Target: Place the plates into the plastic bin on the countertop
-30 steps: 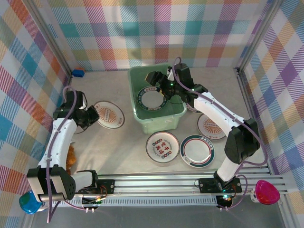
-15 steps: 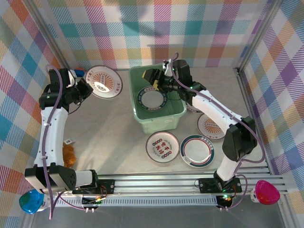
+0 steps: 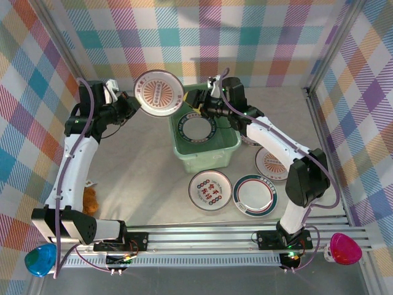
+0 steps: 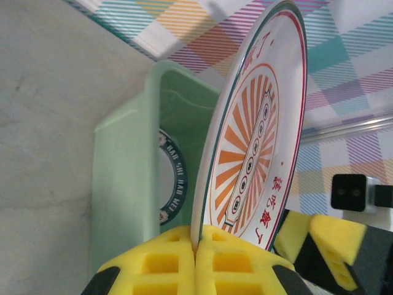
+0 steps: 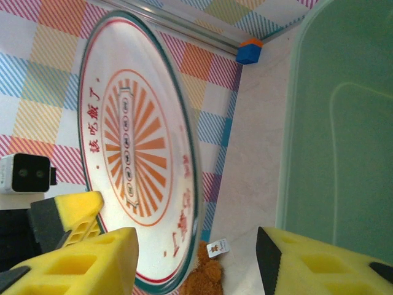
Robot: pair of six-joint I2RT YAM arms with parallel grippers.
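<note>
Plates [image 3: 255, 195]: round, white, glazed, with patterned rims or centres. We judge them stiff, weighty for their thinness, slick on the glaze, and liable to chip or break if dropped or knocked on edge.

Item one, sunburst plate [image 3: 159, 93]: it has an orange-rayed centre and is held up tilted, face up, above the far left corner of the plastic bin [image 3: 206, 157], clear of the countertop [image 3: 141, 184]. The left gripper [image 4: 196, 243] has its yellow pads [image 4: 159, 261] pinched on the rim, one pad on each face.

Item two, green-rimmed plate [image 3: 196, 128]: it lies flat on the bin floor.

Items three to five lie flat on the countertop, near and right of the bin. Among them are the red-lettered plate [image 3: 210, 190] and the orange-centred plate [image 3: 273, 163], which is partly under the right arm.

Right gripper [image 3: 199, 101]: it is over the far side of the bin, jaws partly apart, with the sunburst plate's rim between them.

Handling: we take hold at the rim, where the raised lip gives the pads purchase. The flat plates offer only a low edge against the countertop. We would set the sunburst plate down gently, since it lands on crockery.
</note>
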